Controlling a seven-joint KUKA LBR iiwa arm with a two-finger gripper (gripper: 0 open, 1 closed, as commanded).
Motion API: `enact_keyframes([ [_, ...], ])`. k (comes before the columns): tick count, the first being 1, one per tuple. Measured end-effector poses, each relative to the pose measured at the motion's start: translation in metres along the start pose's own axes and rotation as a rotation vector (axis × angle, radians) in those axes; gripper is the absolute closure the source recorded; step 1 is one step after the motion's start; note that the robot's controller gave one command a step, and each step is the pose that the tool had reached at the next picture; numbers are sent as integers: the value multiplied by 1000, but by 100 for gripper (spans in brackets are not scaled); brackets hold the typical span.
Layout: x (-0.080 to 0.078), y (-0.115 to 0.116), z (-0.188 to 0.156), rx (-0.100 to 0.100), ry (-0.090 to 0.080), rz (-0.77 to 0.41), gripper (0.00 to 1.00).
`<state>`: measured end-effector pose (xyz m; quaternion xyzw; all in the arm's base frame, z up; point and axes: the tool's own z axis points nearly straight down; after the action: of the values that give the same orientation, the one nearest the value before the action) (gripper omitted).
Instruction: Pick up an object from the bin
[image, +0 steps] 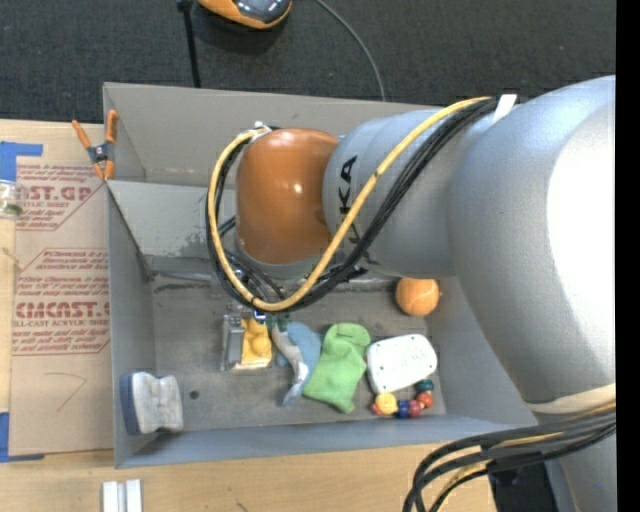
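The gripper (245, 338) hangs low over the middle of the bin (130, 300), right at a small yellow toy (260, 345) on the floor. Whether its grip is released or clenched, I cannot tell. Just beside the toy lie a blue-grey piece (300, 358) and a green cloth (338, 366).

Metal bin (130, 240) is showing matt, scuffed grey; orange wrist cover (285, 195) is gleaming glossy-smooth; green cloth (337, 365) is looking soft; white case (402, 362) is looking smooth plastic.
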<state>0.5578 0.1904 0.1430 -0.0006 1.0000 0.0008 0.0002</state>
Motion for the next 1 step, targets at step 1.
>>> enact_keyframes([
  [1,2,-23,8,0,2,-60,0],
])
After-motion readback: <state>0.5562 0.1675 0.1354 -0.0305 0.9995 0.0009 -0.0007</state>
